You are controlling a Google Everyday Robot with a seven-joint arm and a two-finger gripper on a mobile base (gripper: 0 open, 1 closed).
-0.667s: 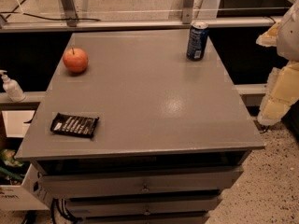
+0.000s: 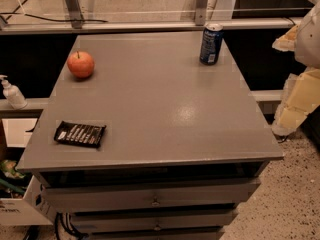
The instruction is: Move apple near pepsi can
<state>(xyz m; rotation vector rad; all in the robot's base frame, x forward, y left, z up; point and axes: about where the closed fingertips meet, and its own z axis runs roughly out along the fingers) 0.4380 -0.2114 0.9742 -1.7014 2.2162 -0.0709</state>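
The apple (image 2: 80, 64) is small, round and red-orange, and stands near the far left edge of the grey table (image 2: 160, 114). The pepsi can (image 2: 211, 44), dark blue with a silver rim, stands upright near the far right corner. The two are far apart across the table's width. My gripper (image 2: 289, 40) is at the right edge of the view, off the table's right side, at about the can's height, with pale arm parts (image 2: 300, 99) above it. It touches neither object.
A flat black snack wrapper (image 2: 80, 133) lies near the table's front left edge. A white pump bottle (image 2: 13, 93) stands on a ledge to the left. A rail (image 2: 150, 26) runs behind the table. Drawers (image 2: 155, 196) sit under the tabletop.
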